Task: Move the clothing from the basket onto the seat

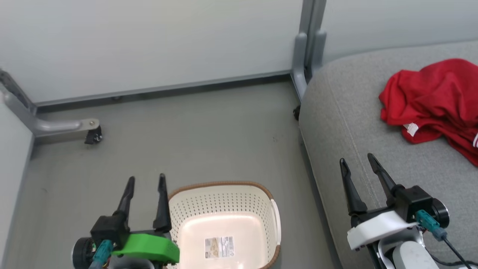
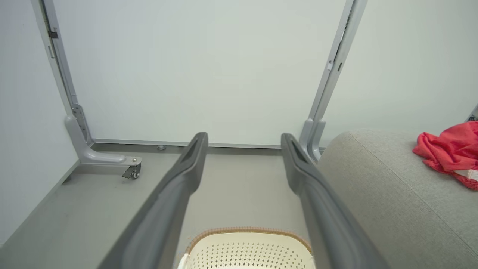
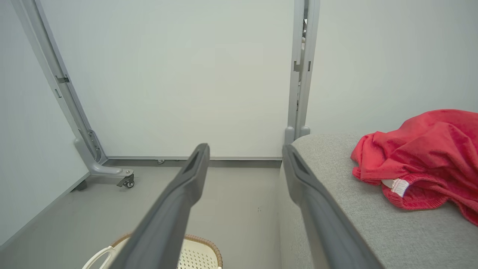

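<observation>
Clothing point(image 1: 433, 97) is heaped on the seat point(image 1: 347, 123), basket point(image 1: 220, 203) bare. Left end effector point(image 1: 146, 177) and right end effector point(image 1: 356, 158) are held wide, empty; task judged done, nothing more needed.

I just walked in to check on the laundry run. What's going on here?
A two-armed robot is moving laundry. The red clothing lies crumpled on the grey seat. The cream basket stands on the floor beside it, and what shows of its inside holds only a paper label. Both grippers are open and hold nothing. The left gripper hovers by the basket's left side, the right gripper over the seat's edge, short of the clothing. The move looks done.
</observation>
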Controlling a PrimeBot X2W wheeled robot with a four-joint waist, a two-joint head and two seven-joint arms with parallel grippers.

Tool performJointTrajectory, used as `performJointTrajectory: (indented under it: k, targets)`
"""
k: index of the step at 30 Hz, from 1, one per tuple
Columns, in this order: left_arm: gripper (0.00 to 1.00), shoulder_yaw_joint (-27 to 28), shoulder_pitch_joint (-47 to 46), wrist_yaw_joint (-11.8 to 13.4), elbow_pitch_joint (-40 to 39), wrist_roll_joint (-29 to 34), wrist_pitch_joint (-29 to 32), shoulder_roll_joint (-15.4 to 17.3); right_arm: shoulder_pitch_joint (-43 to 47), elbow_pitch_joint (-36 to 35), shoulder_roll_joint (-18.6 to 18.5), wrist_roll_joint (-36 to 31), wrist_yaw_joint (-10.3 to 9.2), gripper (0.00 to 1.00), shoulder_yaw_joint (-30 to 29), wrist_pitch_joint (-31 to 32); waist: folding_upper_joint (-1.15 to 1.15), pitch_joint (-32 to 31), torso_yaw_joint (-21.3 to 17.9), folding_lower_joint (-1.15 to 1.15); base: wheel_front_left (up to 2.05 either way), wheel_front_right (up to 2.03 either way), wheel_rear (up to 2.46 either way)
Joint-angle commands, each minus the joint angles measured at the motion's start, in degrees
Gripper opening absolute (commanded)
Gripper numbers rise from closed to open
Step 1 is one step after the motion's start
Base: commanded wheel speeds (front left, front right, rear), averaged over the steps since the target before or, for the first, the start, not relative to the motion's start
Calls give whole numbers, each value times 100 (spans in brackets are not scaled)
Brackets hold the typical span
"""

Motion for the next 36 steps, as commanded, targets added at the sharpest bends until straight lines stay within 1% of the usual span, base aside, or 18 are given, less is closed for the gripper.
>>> performJointTrajectory:
  k: [1,3,6,8,11,18,24,36]
  targets:
    - [100,114,175,-54,-107,143,0,-43,186,-89,25,-38,-4,100,-39,-17,0,-331,228,0,0,0,0]
    - [100,245,312,-135,-292,317,-1,-72,299,-234,40,-67,-4,100,-140,-17,0,-373,224,0,0,0,0]
    - [100,356,498,-306,-541,480,-1,-90,490,-344,73,-115,-4,100,-126,-17,0,-423,200,0,0,0,0]
    - [100,373,605,-412,-700,678,0,-97,550,-454,74,-142,-4,100,-67,-17,0,-448,178,0,0,0,0]
    - [100,336,750,-492,-822,971,0,-98,700,-564,78,-145,-4,100,-25,-17,0,-489,149,0,0,0,0]
    - [100,324,1023,-542,-741,914,-1,-99,915,-648,94,-176,-4,100,-80,-17,0,-569,86,0,0,0,0]
    - [100,314,1040,-580,-652,1008,-1,-99,953,-607,99,-113,-4,100,-89,-17,0,-591,55,0,0,0,0]
    - [100,323,966,-428,-535,1062,-1,-99,948,-588,99,-52,-4,100,-112,-17,0,-582,46,0,0,0,0]
